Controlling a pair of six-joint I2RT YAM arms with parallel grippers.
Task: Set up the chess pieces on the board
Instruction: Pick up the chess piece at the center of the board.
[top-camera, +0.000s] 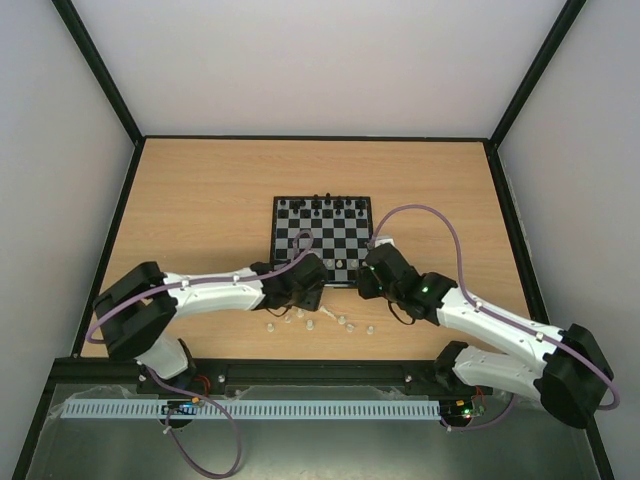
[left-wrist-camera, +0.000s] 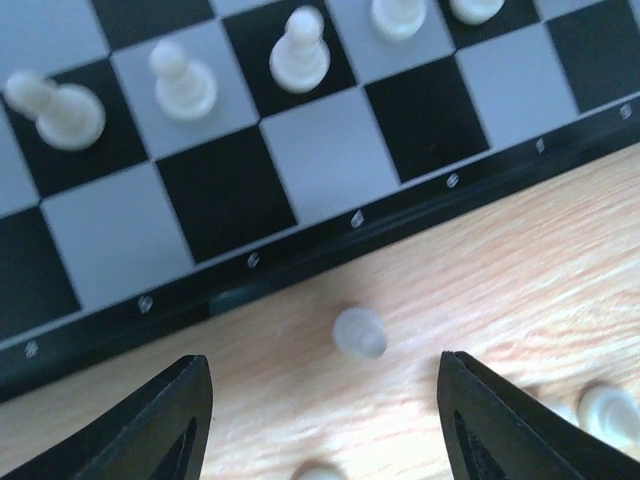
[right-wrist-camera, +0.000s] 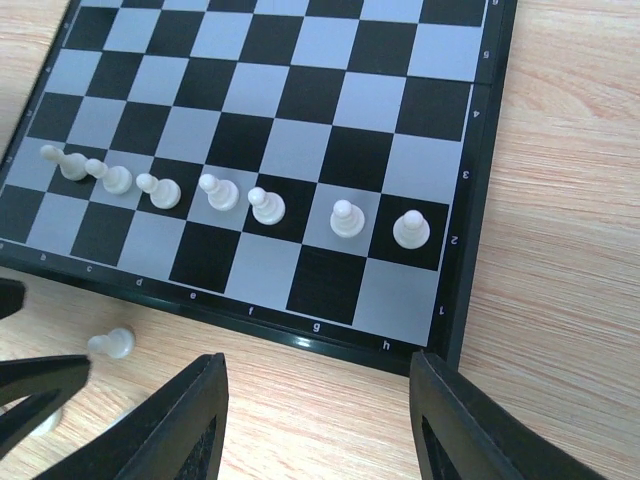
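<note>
Table (top-camera: 200, 200): light wood, bears board (top-camera: 335, 235) | walls (top-camera: 320, 60): plain white | frame (top-camera: 101, 70): black

My two arms: white shells, black joints

From overhead I see the left arm (top-camera: 215, 291) and right arm (top-camera: 500, 325) built alike — white link covers, bulky black joint housings, a lilac cable (top-camera: 458, 240) looping along each, and a green light (top-camera: 424, 290) glowing at the right wrist. My wrist cameras show plain matte-black, wedge-shaped jaws.
</note>
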